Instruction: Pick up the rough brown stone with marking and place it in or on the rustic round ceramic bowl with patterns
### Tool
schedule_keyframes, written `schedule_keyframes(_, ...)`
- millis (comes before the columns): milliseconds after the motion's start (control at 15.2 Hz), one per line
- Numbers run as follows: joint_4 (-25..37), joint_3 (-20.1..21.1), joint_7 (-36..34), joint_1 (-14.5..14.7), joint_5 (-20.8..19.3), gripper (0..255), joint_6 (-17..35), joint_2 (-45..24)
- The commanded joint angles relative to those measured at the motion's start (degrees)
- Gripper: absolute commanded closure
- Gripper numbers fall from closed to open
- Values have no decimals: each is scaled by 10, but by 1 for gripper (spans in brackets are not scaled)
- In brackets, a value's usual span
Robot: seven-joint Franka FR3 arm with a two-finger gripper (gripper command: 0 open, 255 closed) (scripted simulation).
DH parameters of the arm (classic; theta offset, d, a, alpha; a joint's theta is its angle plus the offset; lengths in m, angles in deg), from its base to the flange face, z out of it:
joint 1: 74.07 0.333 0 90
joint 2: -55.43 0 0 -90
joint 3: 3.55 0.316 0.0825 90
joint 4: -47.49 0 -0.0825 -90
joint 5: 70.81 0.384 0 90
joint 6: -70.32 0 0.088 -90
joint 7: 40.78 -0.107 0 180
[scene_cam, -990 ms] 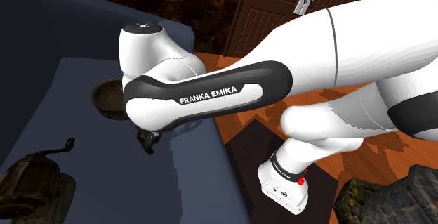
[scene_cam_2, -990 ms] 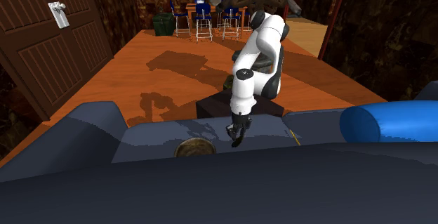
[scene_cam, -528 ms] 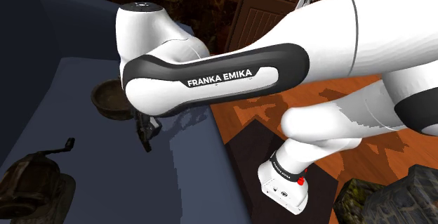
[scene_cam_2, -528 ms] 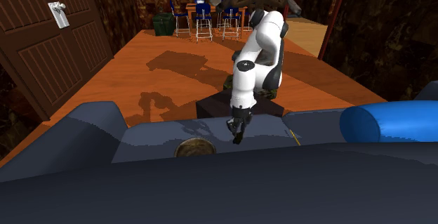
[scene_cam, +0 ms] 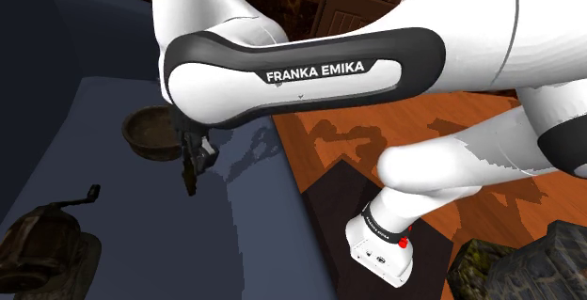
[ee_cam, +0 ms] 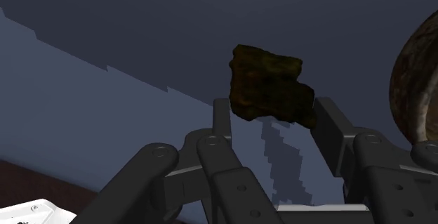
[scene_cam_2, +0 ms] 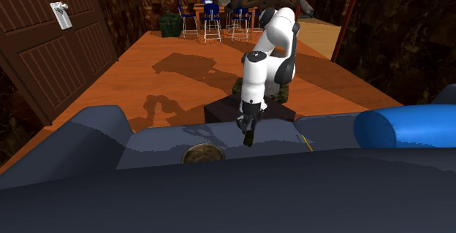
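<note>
Since the earlier frames the white arm [scene_cam: 310,63] has swung its forearm higher, and the gripper [scene_cam: 192,181] has lifted a little above the blue-grey sofa seat [scene_cam: 141,213].

From the shoulder view, the gripper hangs just beside the round, dull brown bowl [scene_cam: 150,134], on that view's right of it. A dark, lumpy object [scene_cam: 47,242] with a bent handle lies at the lower left.

In the second exterior view the gripper points down over the seat near the bowl's patterned rim. A smooth blue cylindrical cushion [scene_cam_2: 402,128] lies well apart on that view's right.

In the wrist view the fingers [ee_cam: 330,124] are drawn partway in and clasp a rough, angular brown stone [ee_cam: 270,89] with mottled yellowish markings. The bowl's curved, blotchy wall is near.
</note>
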Motion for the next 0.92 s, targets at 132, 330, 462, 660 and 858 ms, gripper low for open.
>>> schedule_keyframes(132, 29, 12, 0, -29, -14, 255, -19, -10)
schedule_keyframes(330, 85, 119, 13, -168, -29, 255, -25, -24)
schedule_keyframes(462, 128, 181, 35, -259, -17, 255, -39, -7)
schedule_keyframes(660, 200, 249, 72, -377, 13, 255, -68, 36)
schedule_keyframes(858, 281, 298, 101, -479, 44, 255, -101, 83)
